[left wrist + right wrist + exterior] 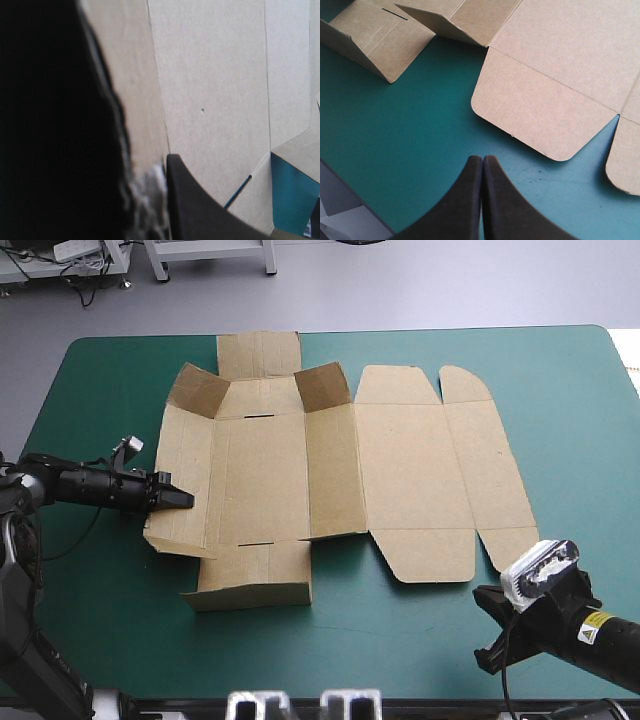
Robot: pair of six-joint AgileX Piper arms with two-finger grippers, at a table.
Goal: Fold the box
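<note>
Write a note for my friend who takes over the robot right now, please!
The left pincer is shut on the box, gripping its left edge panel.
The right pincer is shut and empty, over the bare teal-green cover, short of the rounded flap.
Done: the two far corner flaps stand up; the rest lies mostly flat.
Left: raise and tuck the walls.

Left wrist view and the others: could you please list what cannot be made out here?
High view: the left gripper hides part of the box's left edge.
Left wrist view: a dark blur hides one finger and the box's edge.
Right wrist view: the frame's edge cuts off most of the box.
</note>
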